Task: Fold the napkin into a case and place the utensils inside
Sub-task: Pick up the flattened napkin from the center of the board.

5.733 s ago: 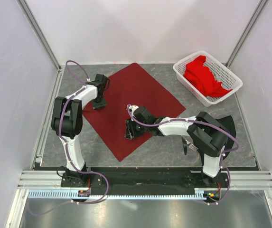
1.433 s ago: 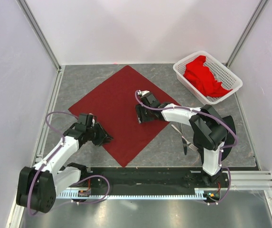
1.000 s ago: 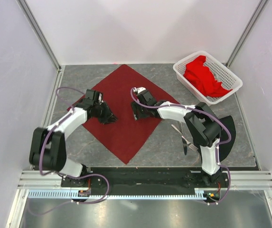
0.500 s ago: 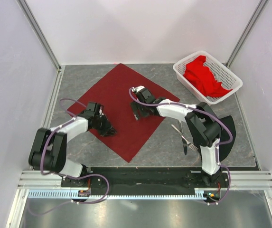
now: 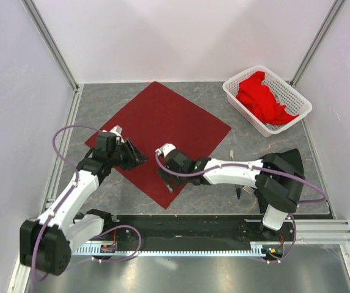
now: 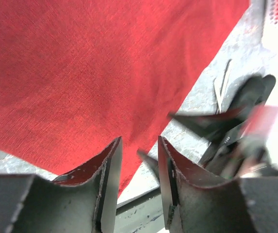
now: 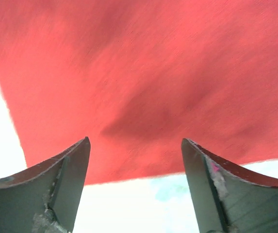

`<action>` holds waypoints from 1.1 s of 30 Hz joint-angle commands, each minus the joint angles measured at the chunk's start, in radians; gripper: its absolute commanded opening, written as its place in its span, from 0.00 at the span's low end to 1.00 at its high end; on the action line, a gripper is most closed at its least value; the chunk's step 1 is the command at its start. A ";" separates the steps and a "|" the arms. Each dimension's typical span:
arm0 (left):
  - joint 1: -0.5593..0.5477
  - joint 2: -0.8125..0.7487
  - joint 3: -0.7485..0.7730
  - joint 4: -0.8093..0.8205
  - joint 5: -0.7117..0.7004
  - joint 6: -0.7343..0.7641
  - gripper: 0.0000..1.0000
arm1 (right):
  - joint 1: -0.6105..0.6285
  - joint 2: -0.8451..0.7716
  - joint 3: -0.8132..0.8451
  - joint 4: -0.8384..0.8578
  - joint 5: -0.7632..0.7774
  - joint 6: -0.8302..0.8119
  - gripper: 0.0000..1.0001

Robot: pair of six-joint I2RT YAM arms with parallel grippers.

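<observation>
Maroon napkin point(image 5: 162, 131) flat, left fingers point(image 6: 107, 179) narrowly apart at its edge, right fingers point(image 7: 66, 179) wide above it

A lab test cell: white panel walls point(image 5: 181, 36), aluminium framing point(image 5: 49, 39).

Bright, soft light is filling the booth.
The top view is looking sharp, with only faint shadows on the table point(image 5: 95, 104). The left wrist view is smearing the right arm point(image 6: 236, 136) into a blur. The right wrist view is showing the napkin point(image 7: 143, 73) fuzzy and the table washed-out white.
</observation>
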 commanded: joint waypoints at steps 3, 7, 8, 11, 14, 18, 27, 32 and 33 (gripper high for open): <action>0.007 -0.179 0.076 -0.135 -0.203 -0.088 0.48 | 0.147 -0.111 -0.049 0.015 0.095 0.090 0.67; 0.067 -0.236 0.110 -0.139 -0.110 -0.143 0.54 | 0.199 -0.116 -0.071 0.076 0.008 0.062 0.50; 0.076 -0.240 0.130 -0.140 -0.091 -0.143 0.55 | 0.207 -0.113 -0.071 0.093 -0.006 0.050 0.48; 0.100 -0.234 0.165 -0.160 -0.043 -0.134 0.56 | 0.238 -0.082 -0.042 0.072 0.002 0.038 0.41; 0.128 -0.211 0.185 -0.194 -0.031 -0.135 0.56 | 0.261 -0.068 -0.039 0.056 0.036 0.042 0.41; 0.235 -0.226 0.150 -0.182 0.038 -0.157 0.55 | 0.282 -0.049 -0.034 0.060 0.029 0.055 0.41; 0.366 -0.151 0.110 -0.128 0.257 -0.168 0.53 | 0.313 0.020 0.000 0.056 0.011 0.039 0.46; 0.393 -0.128 0.062 -0.084 0.292 -0.184 0.53 | 0.334 0.048 -0.006 0.043 0.025 0.010 0.47; 0.403 -0.130 0.050 -0.073 0.300 -0.189 0.54 | 0.337 0.051 -0.010 0.040 0.045 0.010 0.48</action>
